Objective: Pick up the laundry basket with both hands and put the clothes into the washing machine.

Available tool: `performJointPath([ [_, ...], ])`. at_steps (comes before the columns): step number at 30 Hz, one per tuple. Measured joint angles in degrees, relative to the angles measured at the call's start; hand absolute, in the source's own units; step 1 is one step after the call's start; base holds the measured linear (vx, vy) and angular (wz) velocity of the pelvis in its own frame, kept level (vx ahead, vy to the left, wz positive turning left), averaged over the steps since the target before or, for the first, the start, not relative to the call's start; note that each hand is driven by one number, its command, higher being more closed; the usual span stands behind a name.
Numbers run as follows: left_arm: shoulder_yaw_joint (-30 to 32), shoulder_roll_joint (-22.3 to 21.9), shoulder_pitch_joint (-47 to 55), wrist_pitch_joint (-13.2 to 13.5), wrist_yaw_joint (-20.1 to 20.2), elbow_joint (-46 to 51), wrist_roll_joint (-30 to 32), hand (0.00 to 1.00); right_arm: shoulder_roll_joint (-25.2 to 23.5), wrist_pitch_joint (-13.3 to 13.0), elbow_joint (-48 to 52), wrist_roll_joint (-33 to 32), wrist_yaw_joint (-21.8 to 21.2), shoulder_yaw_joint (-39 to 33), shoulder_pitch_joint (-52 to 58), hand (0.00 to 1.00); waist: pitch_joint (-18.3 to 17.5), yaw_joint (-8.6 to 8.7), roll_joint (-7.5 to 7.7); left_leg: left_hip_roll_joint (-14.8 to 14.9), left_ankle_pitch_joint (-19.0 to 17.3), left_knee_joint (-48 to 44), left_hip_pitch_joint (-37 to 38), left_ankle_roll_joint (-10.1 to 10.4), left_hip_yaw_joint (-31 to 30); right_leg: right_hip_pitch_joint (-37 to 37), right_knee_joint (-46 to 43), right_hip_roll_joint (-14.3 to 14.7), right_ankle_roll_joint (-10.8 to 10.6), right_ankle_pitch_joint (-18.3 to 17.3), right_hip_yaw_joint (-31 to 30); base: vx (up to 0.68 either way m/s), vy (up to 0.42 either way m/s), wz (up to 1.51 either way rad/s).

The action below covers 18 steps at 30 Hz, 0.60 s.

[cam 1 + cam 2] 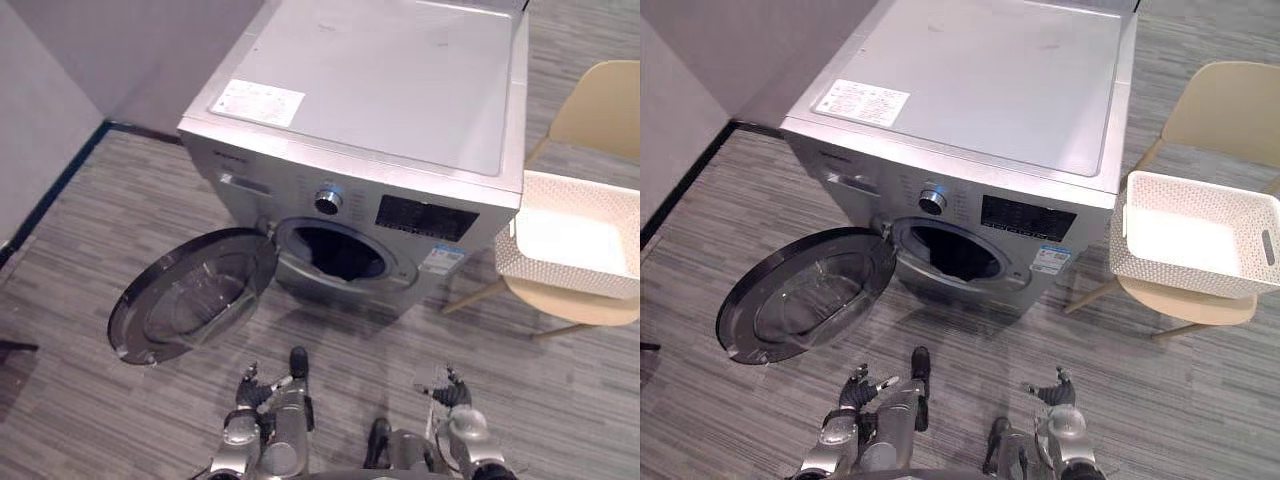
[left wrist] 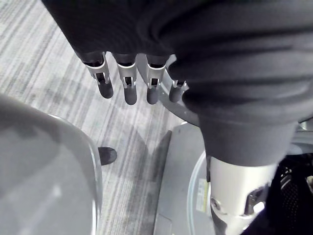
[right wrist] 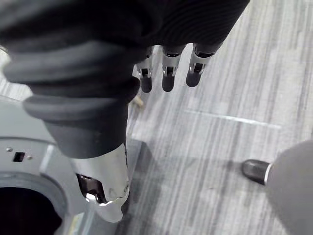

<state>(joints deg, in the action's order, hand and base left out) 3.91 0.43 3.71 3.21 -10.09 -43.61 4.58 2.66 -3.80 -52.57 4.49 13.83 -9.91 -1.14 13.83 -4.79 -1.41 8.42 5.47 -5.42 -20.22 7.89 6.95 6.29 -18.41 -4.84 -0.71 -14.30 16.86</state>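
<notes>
L hand (image 2: 129,87) hangs low over striped grey floor (image 1: 80,220), fingers straight, holding nothing. R hand (image 3: 167,78) likewise slack and empty. Ahead is the washing machine (image 1: 380,100) w/ round door (image 1: 190,295) swung open to robot's left, drum opening (image 1: 340,252) dark. White perforated laundry basket (image 1: 1160,265) sits on beige chair (image 1: 1230,105) just right of machine, well apart from both hands.

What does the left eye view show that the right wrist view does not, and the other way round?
Left eye view: the washing machine's door swung open, and the white laundry basket on a chair. Right wrist view: the right hand close up, fingers straight, holding nothing. Both: the right hand, part of the washing machine and the striped floor.
</notes>
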Motion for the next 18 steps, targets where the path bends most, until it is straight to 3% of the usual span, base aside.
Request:
performJointPath([
  [2,-0.56,0.10,0.17,0.05,-0.02,0.92,0.08,0.00,0.39,0.01,-0.01,0.02,0.23,-1.20,0.48,0.00,0.21,0.71,0.70,-0.64,-1.40,-10.51,-0.65,-2.12,1.03,0.51,-0.02,-2.47,-0.34,1.16,1.04,-0.15,0.076,0.41],
  [3,-1.75,0.20,0.23,0.04,0.00,0.93,0.13,0.00,0.86,0.00,0.02,0.02,0.36,-1.29,0.76,0.00,0.21,1.01,0.95,-0.16,-4.02,-15.42,0.85,-3.77,0.81,1.11,-0.44,-3.58,-0.90,1.54,1.09,-0.11,0.107,0.22],
  [5,-3.17,0.08,0.04,0.03,-0.04,0.94,0.14,0.00,1.04,0.00,-0.03,0.02,0.61,-1.28,1.38,0.00,-0.24,0.98,0.17,0.85,-9.12,-16.02,3.84,-3.40,-0.18,1.97,-0.31,-4.33,-2.05,2.54,0.91,-0.11,0.201,0.09],
  [6,-3.82,0.15,-0.31,0.03,-0.05,1.09,0.11,0.00,1.15,0.01,-0.13,0.03,0.61,-1.31,1.30,0.00,-0.70,1.03,-0.83,0.42,-10.54,-12.95,5.60,-3.06,-1.68,1.98,0.32,-4.37,-3.10,3.37,0.88,-0.09,0.232,0.03],
  [7,-3.88,0.36,-0.43,-0.01,-0.06,1.49,0.09,0.00,1.07,0.00,-0.25,0.02,0.61,-1.32,1.23,0.00,-0.72,1.11,-0.74,0.04,-10.73,-10.64,6.54,-3.48,-1.89,1.66,1.13,-4.34,-3.61,4.02,0.82,-0.08,0.203,0.15],
  [9,-6.26,2.52,-0.91,-0.11,-0.53,6.34,-0.55,0.00,-0.76,-0.09,-0.51,0.00,0.52,-1.31,2.09,0.00,-2.00,1.81,1.67,-3.27,-6.31,-1.98,8.59,-3.84,-2.78,-0.30,7.44,-5.47,-5.35,7.39,2.52,-0.05,0.172,0.42],
  [10,-6.83,3.00,-0.99,-0.08,-0.69,8.29,-0.63,0.00,-0.77,-0.10,-0.54,-0.02,0.52,-1.34,2.09,0.00,-2.18,2.40,1.92,-4.09,-5.14,-0.11,9.03,-4.07,-3.29,-0.62,8.47,-5.97,-5.76,7.87,3.15,-0.02,0.170,0.60],
  [13,-8.75,4.41,-2.59,0.82,-2.65,17.92,-1.81,0.00,-0.51,-0.22,-0.57,-1.13,0.98,-1.72,2.14,0.00,-2.37,3.89,1.60,-6.90,-1.29,7.07,11.43,-4.99,-5.09,-2.07,11.41,-7.48,-6.61,9.76,4.42,0.00,0.165,0.39],
  [18,-6.66,8.81,-6.85,4.20,-5.66,30.76,-1.77,0.00,-0.38,-0.26,-0.59,-0.97,0.99,-1.73,3.44,0.00,-3.43,3.99,1.06,-8.48,0.19,9.50,13.30,-6.40,-4.85,-4.32,15.55,-7.85,-7.15,11.79,3.53,0.09,0.069,0.00],
])
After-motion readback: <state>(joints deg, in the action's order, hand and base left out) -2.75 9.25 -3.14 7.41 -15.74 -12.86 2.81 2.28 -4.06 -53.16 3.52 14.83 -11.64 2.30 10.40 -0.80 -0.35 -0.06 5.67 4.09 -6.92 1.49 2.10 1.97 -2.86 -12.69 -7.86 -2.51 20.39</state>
